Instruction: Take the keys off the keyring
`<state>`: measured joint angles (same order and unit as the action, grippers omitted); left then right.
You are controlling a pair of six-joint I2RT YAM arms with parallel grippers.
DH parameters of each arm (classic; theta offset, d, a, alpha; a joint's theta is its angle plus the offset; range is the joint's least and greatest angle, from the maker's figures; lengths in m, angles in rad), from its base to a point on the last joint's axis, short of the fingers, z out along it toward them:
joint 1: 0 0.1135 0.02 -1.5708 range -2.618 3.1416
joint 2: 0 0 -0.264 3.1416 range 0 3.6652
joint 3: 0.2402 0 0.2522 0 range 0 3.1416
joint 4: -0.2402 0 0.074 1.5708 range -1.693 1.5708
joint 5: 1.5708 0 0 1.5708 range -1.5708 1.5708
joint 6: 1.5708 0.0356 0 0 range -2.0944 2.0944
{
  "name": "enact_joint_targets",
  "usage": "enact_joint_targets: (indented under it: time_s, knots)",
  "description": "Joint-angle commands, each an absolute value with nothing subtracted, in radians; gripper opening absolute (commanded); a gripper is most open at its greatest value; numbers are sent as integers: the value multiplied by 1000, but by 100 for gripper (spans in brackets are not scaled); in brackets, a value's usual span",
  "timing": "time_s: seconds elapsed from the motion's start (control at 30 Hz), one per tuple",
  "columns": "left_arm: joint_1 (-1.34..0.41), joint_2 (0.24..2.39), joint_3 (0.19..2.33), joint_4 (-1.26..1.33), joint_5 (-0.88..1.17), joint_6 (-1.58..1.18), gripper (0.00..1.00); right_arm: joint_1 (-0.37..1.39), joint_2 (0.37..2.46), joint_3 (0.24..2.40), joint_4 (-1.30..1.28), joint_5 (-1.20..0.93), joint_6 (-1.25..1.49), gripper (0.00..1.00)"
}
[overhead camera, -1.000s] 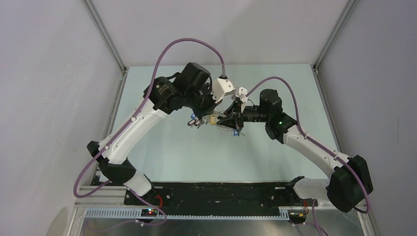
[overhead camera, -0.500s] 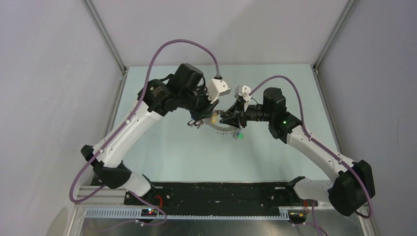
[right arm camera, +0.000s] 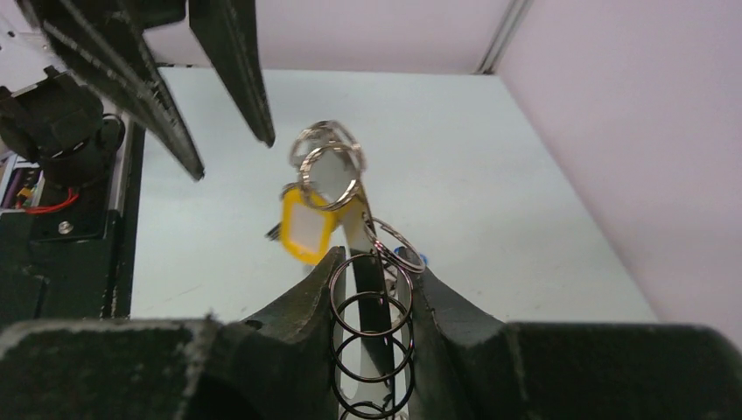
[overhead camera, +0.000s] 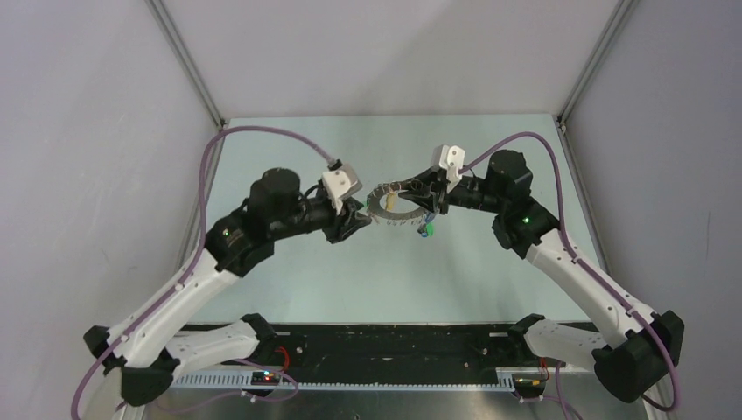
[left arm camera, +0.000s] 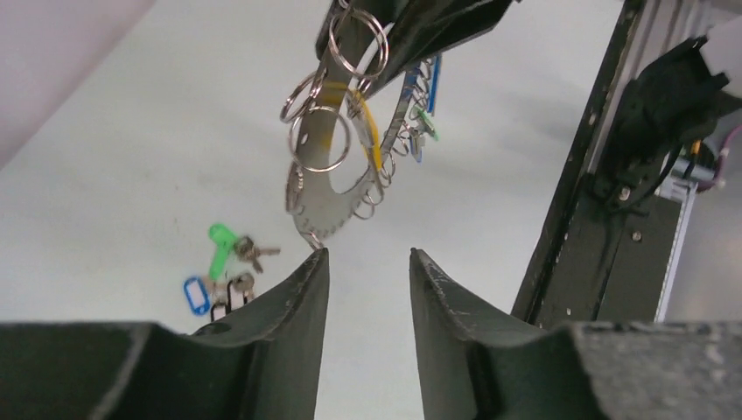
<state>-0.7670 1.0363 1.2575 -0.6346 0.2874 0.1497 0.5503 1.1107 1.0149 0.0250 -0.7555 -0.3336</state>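
Keyring clamped between the right gripper fingers, yellow-tagged key dangling just beyond them! Left gripper spread wide, empty, just short of the ring; green- and blue-tagged keys hanging from the ring.

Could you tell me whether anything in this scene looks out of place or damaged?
Nothing stands out. The right gripper holds the keyring aloft, a yellow tag hanging on it, and the other keys hang from it near the open left gripper.

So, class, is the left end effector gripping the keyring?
No, the left end effector stands open and empty; the keyring is beyond its tips.
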Motion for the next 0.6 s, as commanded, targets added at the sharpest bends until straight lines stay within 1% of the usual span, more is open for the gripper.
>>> enact_joint_targets:
  time_s: [0.0, 0.07, 0.1, 0.2, 0.4, 0.57]
  knots:
    - [-761, 914, 1047, -117, 357, 89, 49, 558, 1073, 1089, 65, -720, -365, 0]
    - [-762, 880, 956, 33, 362, 72, 59, 566, 1065, 1090, 72, -709, -366, 0]
    - [-761, 874, 923, 65, 364, 62, 61, 568, 1060, 1091, 74, -704, -367, 0]
    - [-763, 891, 920, 113, 368, 53, 62, 586, 1051, 1093, 76, -666, -375, 0]
    - [-779, 905, 895, 184, 317, 32, 59, 637, 1041, 1096, 75, -524, -407, 0]
    - [-782, 948, 882, 233, 271, 75, 60, 677, 1046, 1095, 75, -425, -429, 0]
